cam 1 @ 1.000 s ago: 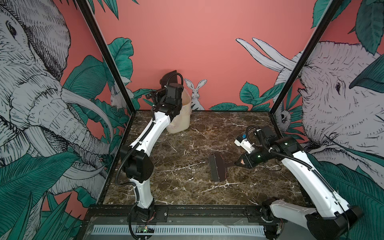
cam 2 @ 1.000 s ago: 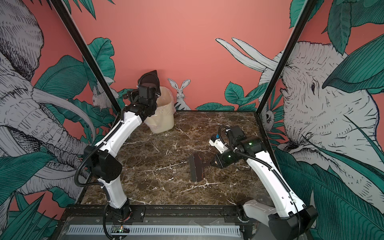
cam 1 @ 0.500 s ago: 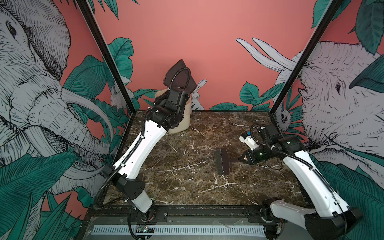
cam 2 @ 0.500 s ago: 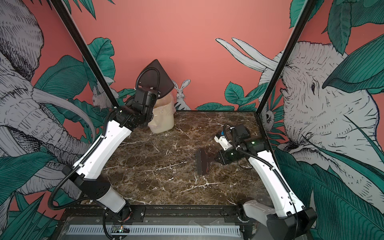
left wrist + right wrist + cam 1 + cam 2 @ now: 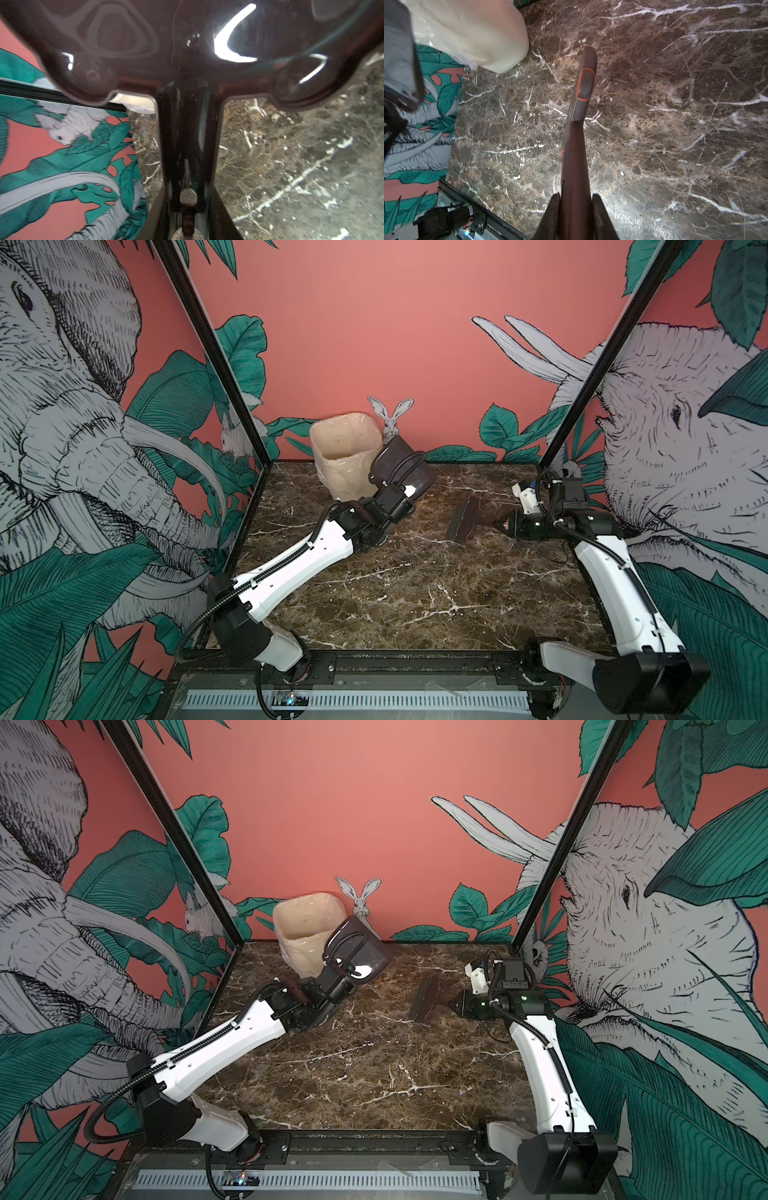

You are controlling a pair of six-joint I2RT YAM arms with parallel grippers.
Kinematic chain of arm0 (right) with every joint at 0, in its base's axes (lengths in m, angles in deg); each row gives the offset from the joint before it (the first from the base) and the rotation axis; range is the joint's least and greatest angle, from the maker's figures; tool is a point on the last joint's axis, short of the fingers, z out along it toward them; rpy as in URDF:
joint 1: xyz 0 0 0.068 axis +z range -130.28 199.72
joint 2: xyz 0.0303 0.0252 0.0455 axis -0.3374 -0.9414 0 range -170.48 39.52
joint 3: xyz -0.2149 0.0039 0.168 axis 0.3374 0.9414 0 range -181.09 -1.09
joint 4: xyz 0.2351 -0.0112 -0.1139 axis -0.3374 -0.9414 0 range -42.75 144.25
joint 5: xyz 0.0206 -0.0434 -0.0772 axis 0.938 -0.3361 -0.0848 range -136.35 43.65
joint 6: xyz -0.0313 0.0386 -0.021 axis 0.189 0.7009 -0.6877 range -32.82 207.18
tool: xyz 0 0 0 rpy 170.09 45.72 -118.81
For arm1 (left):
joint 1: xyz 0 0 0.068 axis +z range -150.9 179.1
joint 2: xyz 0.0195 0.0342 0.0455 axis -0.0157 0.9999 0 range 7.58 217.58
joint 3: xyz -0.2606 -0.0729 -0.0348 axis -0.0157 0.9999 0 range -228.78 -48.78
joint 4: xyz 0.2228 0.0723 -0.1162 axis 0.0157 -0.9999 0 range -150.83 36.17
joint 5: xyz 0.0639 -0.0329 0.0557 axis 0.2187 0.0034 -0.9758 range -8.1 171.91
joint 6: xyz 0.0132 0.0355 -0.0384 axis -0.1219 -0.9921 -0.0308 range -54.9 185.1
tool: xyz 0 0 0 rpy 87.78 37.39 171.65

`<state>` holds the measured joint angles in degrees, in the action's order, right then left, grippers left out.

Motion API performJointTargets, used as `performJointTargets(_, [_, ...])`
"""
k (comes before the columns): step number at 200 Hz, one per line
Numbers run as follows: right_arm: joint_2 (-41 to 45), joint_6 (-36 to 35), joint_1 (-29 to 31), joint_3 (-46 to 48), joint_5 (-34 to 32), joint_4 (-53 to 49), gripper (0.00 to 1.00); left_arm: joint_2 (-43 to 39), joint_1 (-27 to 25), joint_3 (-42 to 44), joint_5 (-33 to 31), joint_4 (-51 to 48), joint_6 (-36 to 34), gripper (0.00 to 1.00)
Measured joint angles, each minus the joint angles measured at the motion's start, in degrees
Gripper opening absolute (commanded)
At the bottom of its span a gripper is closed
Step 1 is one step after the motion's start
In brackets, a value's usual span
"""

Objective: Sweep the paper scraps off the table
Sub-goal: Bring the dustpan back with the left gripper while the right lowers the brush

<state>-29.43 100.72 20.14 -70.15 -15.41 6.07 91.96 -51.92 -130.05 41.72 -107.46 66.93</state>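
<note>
My left claw [image 5: 188, 207]: clamped on dustpan [image 5: 401, 466] handle, beside bin [image 5: 345, 464].
My right claw [image 5: 575, 197]: clamped on brush [image 5: 463, 520], over tabletop [image 5: 395, 593].

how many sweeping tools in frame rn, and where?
2: a dustpan, clamped in the left gripper jaws, beside the bin at the back of the table; a brush, clamped in the right gripper jaws, over the table right of centre. No others visible.
</note>
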Motion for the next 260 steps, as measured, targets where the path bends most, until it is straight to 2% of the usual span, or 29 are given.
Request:
performJointTargets(60, [-6.2, 9.2, -3.4, 6.8, 3.5, 15.0, 0.00, -2.1, -1.3, 11.6, 6.4, 3.5, 8.9, 0.00])
performJointTargets(131, [-8.7, 15.0, -7.2, 17.8, 6.4, 24.9, 0.00, -3.8, -1.3, 15.4, 9.7, 6.4, 11.8, 0.00])
performJointTargets(144, [-8.5, 15.0, -7.4, 18.9, 6.8, 26.2, 0.13, -3.7, -1.3, 15.4, 10.0, 6.8, 11.9, 0.00])
performJointTargets(167, [-7.5, 15.2, -7.7, 21.7, 6.8, 28.3, 0.29, -3.1, -1.3, 15.4, 10.6, 7.3, 12.0, 0.00])
performJointTargets(231, [-6.3, 15.6, -8.7, 31.6, 4.3, 28.8, 0.50, -2.2, -1.3, 15.5, 11.1, 7.7, 12.0, 0.00])
performJointTargets(260, [-6.3, 15.6, -8.8, 32.4, 2.9, 28.7, 0.66, -2.0, -1.3, 15.5, 11.3, 7.8, 12.0, 0.00])
